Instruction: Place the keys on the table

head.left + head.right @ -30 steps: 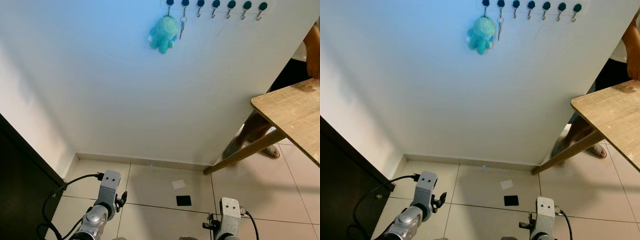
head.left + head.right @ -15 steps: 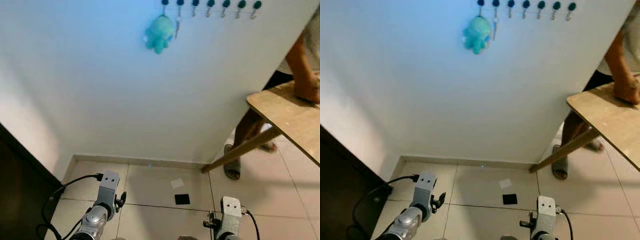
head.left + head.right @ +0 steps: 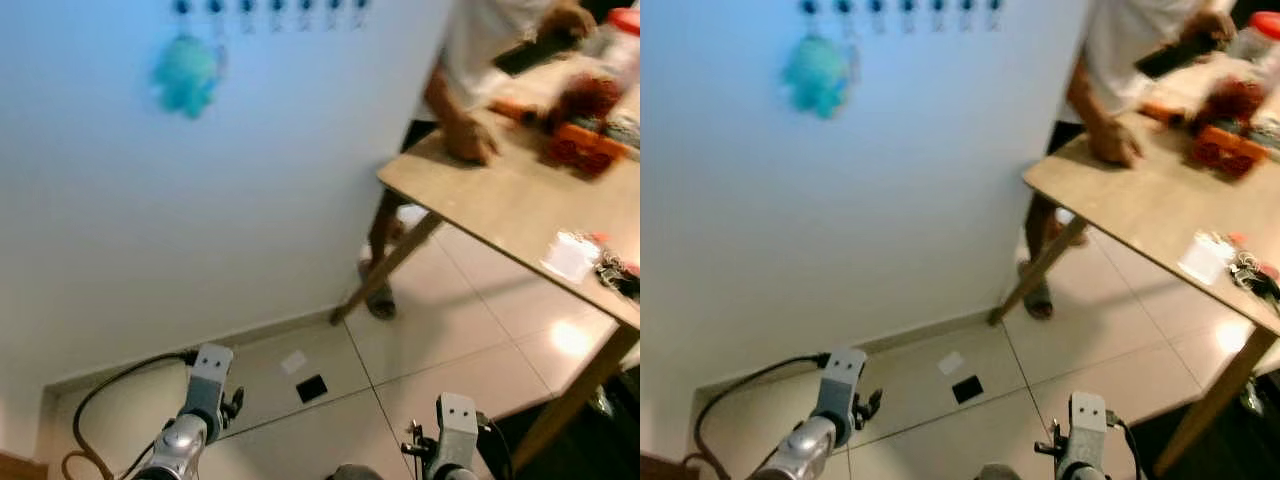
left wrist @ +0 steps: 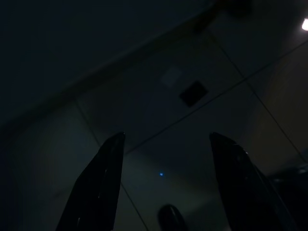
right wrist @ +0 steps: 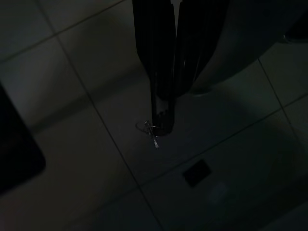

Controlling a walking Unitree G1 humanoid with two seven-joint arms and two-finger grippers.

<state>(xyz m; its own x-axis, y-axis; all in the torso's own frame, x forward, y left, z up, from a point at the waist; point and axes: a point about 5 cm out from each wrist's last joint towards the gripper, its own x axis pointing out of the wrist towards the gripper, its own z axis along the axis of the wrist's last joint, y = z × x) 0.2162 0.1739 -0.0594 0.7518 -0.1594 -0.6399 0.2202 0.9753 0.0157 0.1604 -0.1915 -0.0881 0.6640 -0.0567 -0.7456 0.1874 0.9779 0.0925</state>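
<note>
Right gripper (image 5: 163,127) hangs low over pale tiled floor (image 5: 72,159), its two black fingers pressed together into a narrow closed pinch, and small silvery metal keys (image 5: 153,132) stick out at the fingertips; it's too dark to make out their detail. Left gripper (image 4: 166,183) also hangs low over the floor, long black fingers (image 4: 98,187) spread wide with nothing between them. In the head views, silver left arm (image 3: 205,400) and silver right arm (image 3: 455,450) both sit at the bottom edge, pointing down, with a black cable (image 3: 120,385) looping off by the left arm. A small black square (image 3: 311,388) and a small white scrap (image 3: 294,362) lie on the tiles just ahead, near the skirting. The light wooden table (image 3: 500,200) stands on the robot's right, well apart from both grippers and higher than them. A person stands at its far corner with one hand (image 3: 470,140) flat on the tabletop. On the table: blurry red and orange items (image 3: 580,130) at the far side, a white paper piece (image 3: 570,255) near the close edge, and a dark small bundle (image 3: 615,275) just beside it, too blurred to tell what it is. On the white wall (image 3: 150,220) to the left a teal plush toy (image 3: 185,72) hangs under a row of dark round hooks (image 3: 270,8). Head views are blurred.
</note>
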